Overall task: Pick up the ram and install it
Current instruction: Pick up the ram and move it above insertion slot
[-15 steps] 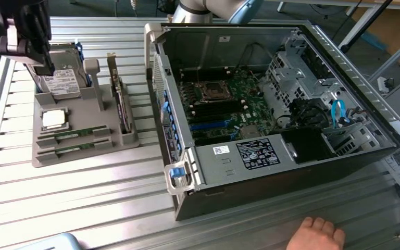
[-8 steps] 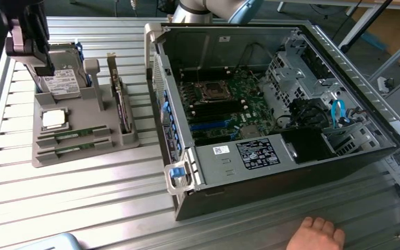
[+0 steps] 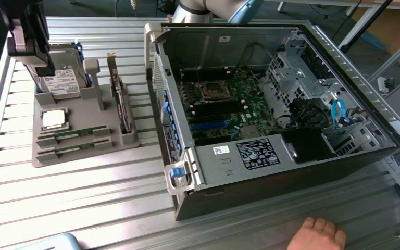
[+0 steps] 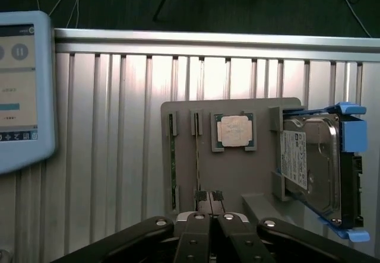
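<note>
End effector (image 4: 209, 199) closed, fingers pressed together, holding nothing. In the exterior view the end effector (image 3: 44, 65) hangs at the far left of the table (image 3: 82, 198), above the hard drive (image 3: 64, 79) end of the grey parts holder (image 3: 82, 156).

Ram (image 3: 73, 137) not picked yet. It sits on edge in a slot at the near side of the holder, just past the processor chip (image 3: 54, 119). A second ram stick (image 3: 73, 151) lies in the next slot, nearer again, parallel to it. Both long axes run along the exterior view's left-right line. The upright expansion card (image 3: 120, 104) stands on the holder's right side.

Key relation: the ram lies below the end effector and toward the near side, well apart from it, no contact. In the wrist view the ram (image 4: 197, 156) shows as a thin edge-on line running straight out from the closed fingertips (image 4: 203, 196), so its long axis looks roughly in line with the end effector.

The open computer case (image 3: 186, 67) sits to the right of the holder. A person's hand (image 3: 318, 237) rests at the near table edge.
</note>
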You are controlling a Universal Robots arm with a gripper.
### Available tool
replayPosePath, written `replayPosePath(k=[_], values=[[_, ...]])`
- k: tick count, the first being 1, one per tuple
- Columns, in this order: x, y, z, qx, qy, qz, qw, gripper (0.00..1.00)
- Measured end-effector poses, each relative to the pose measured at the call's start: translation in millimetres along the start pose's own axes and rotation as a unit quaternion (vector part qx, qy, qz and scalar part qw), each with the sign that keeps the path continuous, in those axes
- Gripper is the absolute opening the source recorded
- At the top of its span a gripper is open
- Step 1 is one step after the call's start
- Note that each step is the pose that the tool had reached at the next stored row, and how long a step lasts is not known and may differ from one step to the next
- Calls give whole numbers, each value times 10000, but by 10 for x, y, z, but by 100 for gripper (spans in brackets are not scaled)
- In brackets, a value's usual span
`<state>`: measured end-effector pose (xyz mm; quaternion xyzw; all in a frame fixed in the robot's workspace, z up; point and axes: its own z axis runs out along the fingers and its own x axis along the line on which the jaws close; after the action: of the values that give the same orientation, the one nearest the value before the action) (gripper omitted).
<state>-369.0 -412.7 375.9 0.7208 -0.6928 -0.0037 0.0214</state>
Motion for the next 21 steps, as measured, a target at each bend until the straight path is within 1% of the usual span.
replayPosePath(k=[3, 4, 5, 14, 21], values=[[0, 3, -1, 71, 3, -5, 10000, 11], [1, 3, -1, 87, 4, -7, 10000, 11], [1, 3, 0, 94, 4, -8, 10000, 11], [0, 3, 9, 95, 4, -7, 10000, 11], [1, 0, 115, 94, 4, -7, 10000, 11]])
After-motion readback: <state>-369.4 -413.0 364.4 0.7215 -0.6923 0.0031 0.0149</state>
